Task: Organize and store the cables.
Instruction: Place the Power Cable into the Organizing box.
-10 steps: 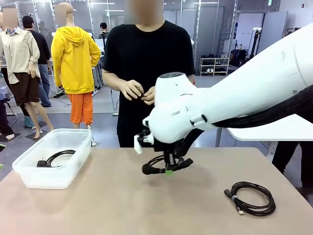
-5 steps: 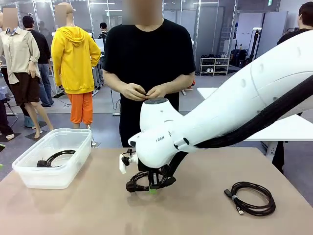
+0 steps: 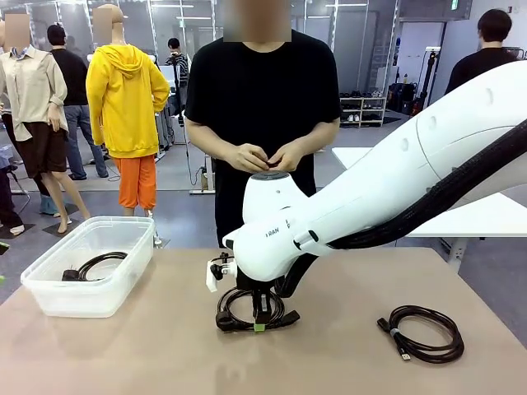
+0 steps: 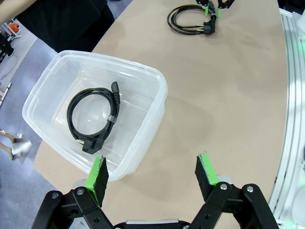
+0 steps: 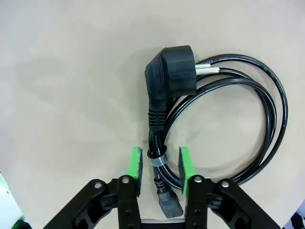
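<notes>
Mid-surface (image 3: 165, 354): a coiled power cable (image 5: 156, 133) lies flat, its black plug (image 5: 171, 76) at the left end. The right jaws straddle its tied stretch and are parted only narrowly. The green pads (image 5: 137, 169) stand clear of the cord on either side, gripping nothing. The left jaws are spread wide and empty, hanging by a corner of the clear bin (image 4: 163, 90). A second cable (image 4: 112, 114) lies inside it. A third cable (image 3: 395, 332) rests on the surface toward the robot's right, well apart.

Front camera faces the person (image 3: 259, 107) across the table (image 3: 123, 354); left wrist looks down from afar, right wrist close; all share one cable (image 5: 171, 76).
</notes>
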